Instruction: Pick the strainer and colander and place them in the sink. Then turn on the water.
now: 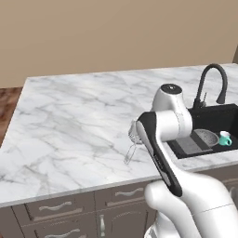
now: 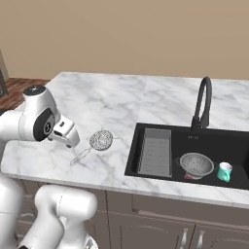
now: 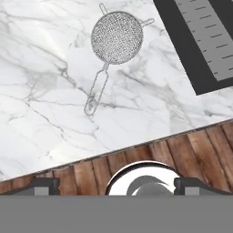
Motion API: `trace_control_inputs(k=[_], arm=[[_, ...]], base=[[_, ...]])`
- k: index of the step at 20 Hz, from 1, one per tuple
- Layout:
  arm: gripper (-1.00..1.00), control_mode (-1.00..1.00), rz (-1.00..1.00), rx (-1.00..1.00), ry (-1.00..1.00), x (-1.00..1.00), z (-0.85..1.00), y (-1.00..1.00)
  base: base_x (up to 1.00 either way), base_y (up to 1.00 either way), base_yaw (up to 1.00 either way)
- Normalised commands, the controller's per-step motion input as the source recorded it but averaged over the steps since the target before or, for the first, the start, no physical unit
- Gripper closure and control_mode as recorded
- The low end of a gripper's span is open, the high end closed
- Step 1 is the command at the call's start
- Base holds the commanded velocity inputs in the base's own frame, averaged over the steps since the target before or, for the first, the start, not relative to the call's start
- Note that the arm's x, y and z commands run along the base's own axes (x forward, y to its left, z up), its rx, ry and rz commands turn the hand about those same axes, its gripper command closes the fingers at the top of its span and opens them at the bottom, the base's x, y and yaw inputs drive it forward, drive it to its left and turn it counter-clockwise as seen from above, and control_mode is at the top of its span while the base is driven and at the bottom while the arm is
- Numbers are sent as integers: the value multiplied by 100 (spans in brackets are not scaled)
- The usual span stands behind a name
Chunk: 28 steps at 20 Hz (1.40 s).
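Observation:
The strainer (image 3: 117, 37), a round silver mesh basket with a thin wire handle, lies on the marble counter left of the sink (image 2: 214, 143). It also shows in the base views (image 2: 101, 139) (image 1: 133, 138), partly behind my arm in the left one. The colander (image 2: 196, 164) (image 1: 206, 137), a grey perforated bowl, sits inside the black sink. My gripper (image 3: 117, 184) is open and empty, hovering over the counter's front edge, short of the strainer's handle. No water shows at the black faucet (image 2: 202, 104).
A grey ribbed rack (image 2: 156, 151) (image 3: 214, 41) fills the sink's left end. A teal cup (image 2: 224, 171) (image 1: 225, 138) stands beside the colander. Wood floor (image 3: 182, 150) lies below the counter edge. Cabinet drawers (image 1: 56, 207) run under the counter.

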Motion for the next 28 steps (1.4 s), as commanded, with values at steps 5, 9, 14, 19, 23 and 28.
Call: trace_control_inputs(k=[5,9,14,19,23,28], arm=[[-100,-100,0,0,0,30,-46,1],[-100,-100,0,0,0,37,-36,0],[-100,-100,0,0,0,33,-35,0],[-100,-100,0,0,0,35,-35,4],[-100,-100,0,0,0,27,-39,3],[-100,-100,0,0,0,29,-32,5]], base=[[0,0,0],[0,0,0],[0,0,0],[0,0,0],[0,0,0],[0,0,0]])
